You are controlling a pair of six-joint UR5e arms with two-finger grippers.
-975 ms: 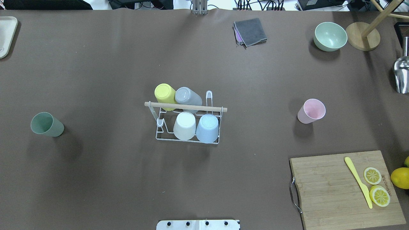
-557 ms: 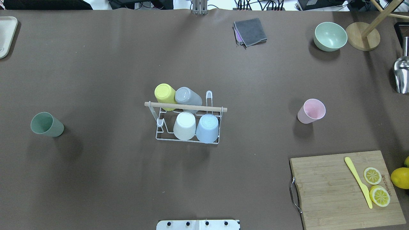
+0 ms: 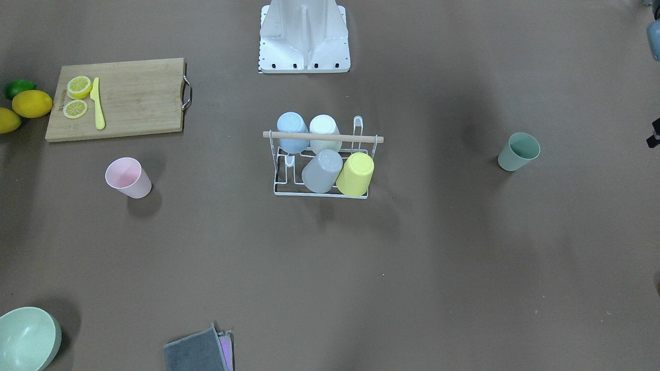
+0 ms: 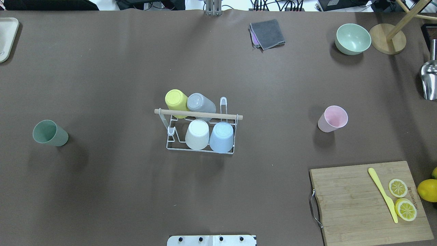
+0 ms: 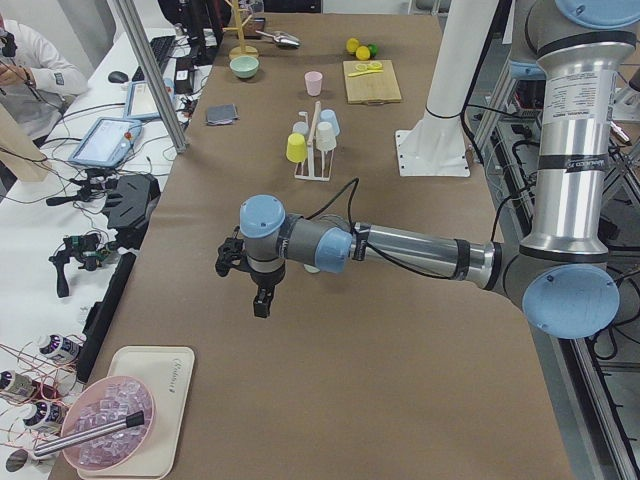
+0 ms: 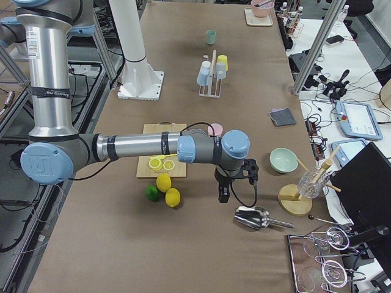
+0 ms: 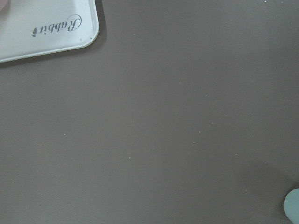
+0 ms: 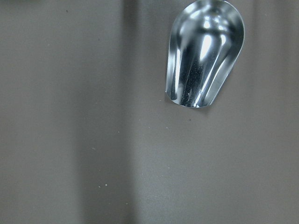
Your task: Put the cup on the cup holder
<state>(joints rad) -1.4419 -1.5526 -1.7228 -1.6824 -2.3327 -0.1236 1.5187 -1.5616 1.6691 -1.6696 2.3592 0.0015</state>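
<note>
Left gripper [image 5: 260, 300], open or closed I cannot tell, should grasp the green cup [image 4: 50, 133] squarely by its wall for the rack's [image 4: 198, 114] free left prong [image 4: 171, 132].

Lit brightly and evenly from overhead, with soft-edged shadows pooling just beside the pink cup [image 4: 332, 119] and the green cup [image 4: 49, 133] and broad, dim patches lying across the brown counter [image 4: 102, 68]. Glares white in streaks on the metal scoop [image 8: 205, 51] in the right wrist view, crisp in focus there. Stays sharp across both top views, a little softer toward the far end in the side views, flat and low in contrast in the left wrist view.
</note>
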